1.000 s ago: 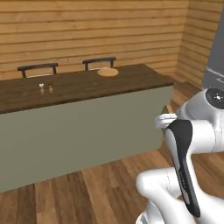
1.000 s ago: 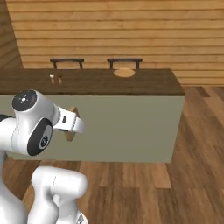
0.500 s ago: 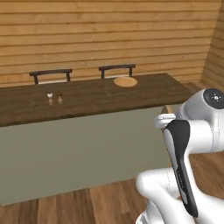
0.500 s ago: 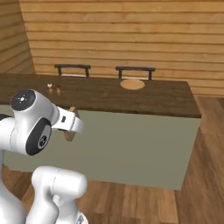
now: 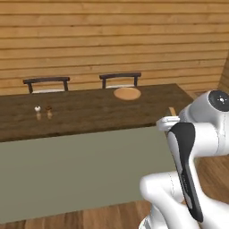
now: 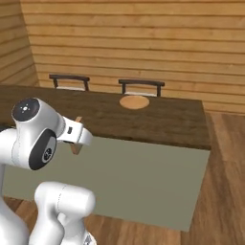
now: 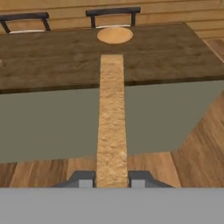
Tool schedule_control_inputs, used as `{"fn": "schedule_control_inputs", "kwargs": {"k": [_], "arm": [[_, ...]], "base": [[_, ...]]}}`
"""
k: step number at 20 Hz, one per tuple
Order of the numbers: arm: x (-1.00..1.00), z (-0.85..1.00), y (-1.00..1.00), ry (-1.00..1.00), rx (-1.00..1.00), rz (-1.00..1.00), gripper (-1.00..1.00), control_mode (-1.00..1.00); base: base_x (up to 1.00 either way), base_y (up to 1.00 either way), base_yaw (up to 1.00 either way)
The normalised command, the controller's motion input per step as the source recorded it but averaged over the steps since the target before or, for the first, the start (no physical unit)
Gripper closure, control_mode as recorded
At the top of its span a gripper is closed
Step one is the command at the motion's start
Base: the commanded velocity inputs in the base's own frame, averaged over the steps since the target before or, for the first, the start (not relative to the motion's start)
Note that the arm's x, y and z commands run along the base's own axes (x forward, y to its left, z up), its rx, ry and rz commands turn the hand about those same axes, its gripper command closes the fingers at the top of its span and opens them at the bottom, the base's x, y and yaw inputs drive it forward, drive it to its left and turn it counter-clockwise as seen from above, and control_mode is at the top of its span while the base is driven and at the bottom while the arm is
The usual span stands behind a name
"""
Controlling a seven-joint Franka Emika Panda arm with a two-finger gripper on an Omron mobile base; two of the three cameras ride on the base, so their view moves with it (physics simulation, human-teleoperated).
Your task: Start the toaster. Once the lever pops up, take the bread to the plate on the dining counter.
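bread: one slice (image 7: 111,122), clamped edge-on between the gripper (image 7: 112,178) fingertips
plate: one (image 5: 127,93), on the dining counter (image 5: 89,112), straight ahead of the gripper, beyond the slice's far end
shakers: two (image 5: 43,109), side by side on the counter, far off to the gripper's left
chairs: two (image 5: 120,78), behind the counter, beyond the plate
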Motion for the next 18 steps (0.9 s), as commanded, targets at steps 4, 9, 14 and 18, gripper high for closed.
{"fn": "schedule_control_inputs", "kwargs": {"k": [4, 9, 14, 18], "arm": [[0.0, 0.0, 0.0, 0.0, 0.0, 0.0, 1.0, 1.0], [0.0, 0.0, 0.0, 0.0, 0.0, 0.0, 1.0, 1.0], [0.0, 0.0, 0.0, 0.0, 0.0, 0.0, 1.0, 1.0], [0.0, 0.0, 0.0, 0.0, 0.0, 0.0, 1.0, 1.0]], "base": [[0.69, -0.3, 0.01], [0.59, -0.02, -0.14], [0.66, 0.0, -0.15], [0.74, 0.0, -0.01]]}}
